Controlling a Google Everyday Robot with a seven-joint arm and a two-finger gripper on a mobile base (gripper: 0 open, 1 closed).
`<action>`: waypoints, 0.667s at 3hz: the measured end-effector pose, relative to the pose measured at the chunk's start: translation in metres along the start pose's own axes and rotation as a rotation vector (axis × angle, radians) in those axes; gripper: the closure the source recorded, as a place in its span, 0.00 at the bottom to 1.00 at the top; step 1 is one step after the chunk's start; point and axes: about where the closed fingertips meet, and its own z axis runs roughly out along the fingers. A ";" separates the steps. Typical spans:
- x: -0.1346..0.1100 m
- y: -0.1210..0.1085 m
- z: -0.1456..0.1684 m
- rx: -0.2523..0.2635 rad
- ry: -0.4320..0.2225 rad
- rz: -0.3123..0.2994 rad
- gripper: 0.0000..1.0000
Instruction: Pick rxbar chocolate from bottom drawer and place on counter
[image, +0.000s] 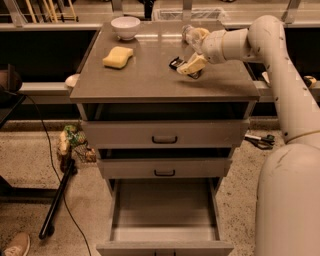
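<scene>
The rxbar chocolate (175, 63), a small black bar, lies on the counter (140, 80) at its right rear. My gripper (186, 51) reaches in from the right just above it. Its fingers stand apart, and the lower yellowish finger (191, 65) crosses over the bar's right part and hides it. The bottom drawer (165, 210) is pulled out below, with a plain grey inside and nothing showing in it.
A yellow sponge (118, 56) lies at the counter's left and a white bowl (125, 26) stands at its back left. The two upper drawers (165, 134) are shut. A cable and a black pole (57, 200) lie on the floor at the left.
</scene>
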 end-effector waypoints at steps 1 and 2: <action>-0.007 -0.009 -0.012 0.026 0.001 -0.012 0.00; -0.013 -0.016 -0.042 0.088 0.023 -0.027 0.00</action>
